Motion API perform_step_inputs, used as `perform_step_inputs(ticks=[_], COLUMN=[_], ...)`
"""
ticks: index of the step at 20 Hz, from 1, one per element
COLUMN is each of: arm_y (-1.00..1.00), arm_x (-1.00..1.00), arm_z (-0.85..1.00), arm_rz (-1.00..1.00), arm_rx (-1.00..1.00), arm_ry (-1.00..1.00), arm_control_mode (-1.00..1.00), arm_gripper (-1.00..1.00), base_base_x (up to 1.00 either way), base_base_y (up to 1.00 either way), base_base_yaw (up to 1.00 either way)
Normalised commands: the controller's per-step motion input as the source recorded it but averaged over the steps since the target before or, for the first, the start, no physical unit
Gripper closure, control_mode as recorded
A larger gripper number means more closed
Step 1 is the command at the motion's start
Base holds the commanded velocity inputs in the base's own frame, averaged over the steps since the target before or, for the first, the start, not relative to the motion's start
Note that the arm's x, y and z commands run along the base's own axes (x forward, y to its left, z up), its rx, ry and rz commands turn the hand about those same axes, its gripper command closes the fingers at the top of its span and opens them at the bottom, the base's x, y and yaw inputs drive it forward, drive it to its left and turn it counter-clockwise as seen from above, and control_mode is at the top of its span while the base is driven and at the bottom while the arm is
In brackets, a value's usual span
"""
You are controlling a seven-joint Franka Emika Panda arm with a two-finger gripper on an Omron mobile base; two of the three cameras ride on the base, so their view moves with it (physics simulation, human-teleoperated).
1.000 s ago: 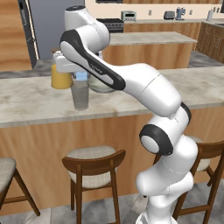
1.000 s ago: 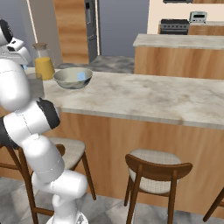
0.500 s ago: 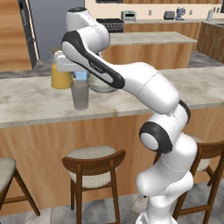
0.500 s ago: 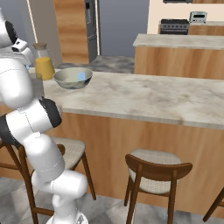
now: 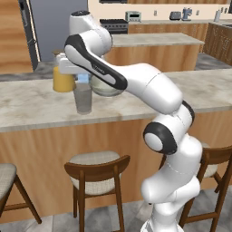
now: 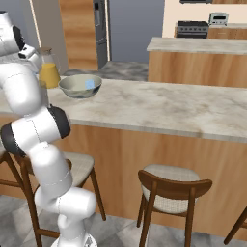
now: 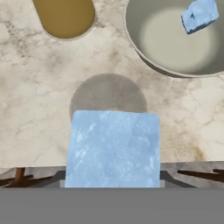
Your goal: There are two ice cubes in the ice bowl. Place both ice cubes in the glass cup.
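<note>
A light-blue ice cube (image 7: 113,148) sits between my gripper's fingers and covers them in the hand view. Directly beneath it stands the glass cup (image 7: 108,97), its round mouth seen from above. In the left base view my gripper (image 5: 83,79) hangs just over the glass cup (image 5: 83,98), shut on the ice cube. The ice bowl (image 7: 144,48) lies beyond the cup with a second ice cube (image 7: 199,15) inside. From the right base view, that ice cube (image 6: 89,84) rests in the ice bowl (image 6: 72,89).
A jar of orange juice (image 5: 63,78) stands on the counter just left of the cup and bowl, also the jar of orange juice (image 7: 64,16). The counter's front edge (image 7: 109,166) runs close below the cup. Wooden stools (image 5: 96,168) stand under the counter.
</note>
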Motion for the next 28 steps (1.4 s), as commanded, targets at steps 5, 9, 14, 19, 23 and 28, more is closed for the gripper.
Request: perform_step_inputs(ticks=[5, 9, 14, 19, 23, 28], arm_y=[0.15, 0.04, -0.06, -0.09, -0.02, 0.00], arm_x=[0.33, 0.25, 0.14, 0.01, 0.00, 0.00], arm_z=[-0.14, -0.07, -0.02, -0.11, -0.11, -0.08], arm_rz=[0.00, 0.00, 0.00, 0.01, 0.00, 0.00], arm_rx=[0.00, 0.00, 0.00, 0.00, 0.00, 0.00], arm_ry=[0.00, 0.00, 0.00, 0.02, 0.01, 0.00], arm_control_mode=[-1.00, -1.00, -1.00, -1.00, -1.00, -1.00], arm_gripper=[1.00, 1.00, 1.00, 1.00, 1.00, 1.00], base_base_x=[0.00, 0.00, 0.00, 0.00, 0.00, 0.00], base_base_y=[0.00, 0.00, 0.00, 0.00, 0.00, 0.00], base_base_yaw=[0.00, 0.00, 0.00, 0.00, 0.00, 0.00])
